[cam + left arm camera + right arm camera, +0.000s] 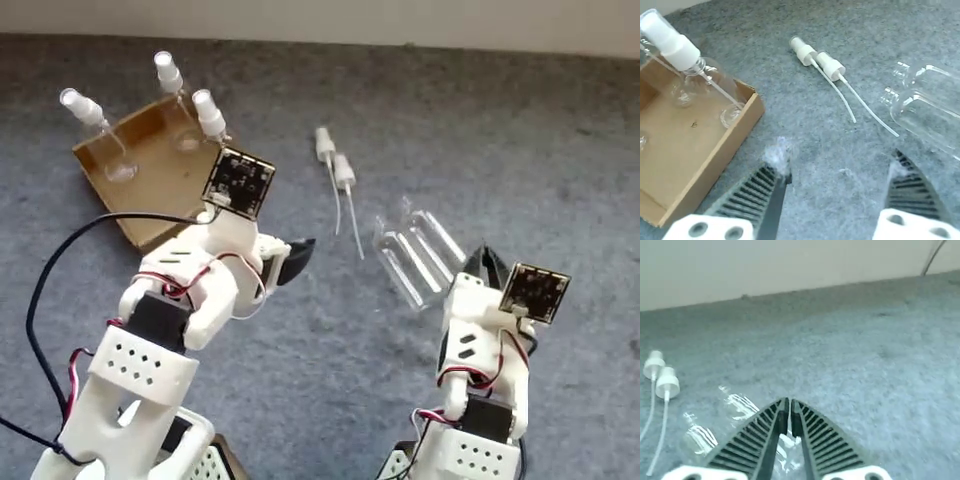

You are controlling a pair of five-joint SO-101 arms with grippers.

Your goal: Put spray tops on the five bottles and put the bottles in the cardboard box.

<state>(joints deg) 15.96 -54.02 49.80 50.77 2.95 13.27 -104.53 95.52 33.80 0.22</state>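
Three clear bottles with white spray tops (pixel 168 72) stand in the cardboard box (pixel 146 222) at the back left. Two loose spray tops (pixel 334 158) lie side by side on the carpet mid-table, their tubes trailing toward the arms. Two bare clear bottles (pixel 415 256) lie next to each other just right of them. My left gripper (pixel 290 262) hangs open between box and tops, holding nothing; its view shows the tops (pixel 816 57), the bare bottles (pixel 927 107) and one capped bottle (pixel 687 57). My right gripper (pixel 486 262) is shut and empty, just beside the lying bottles (pixel 715 432).
Grey carpet covers the table. A pale wall runs along the far edge (pixel 790 265). The box wall (pixel 725 150) lies close beside my left gripper (pixel 837 187). The right gripper (pixel 789 414) has the spray tops (pixel 661 374) off to its side.
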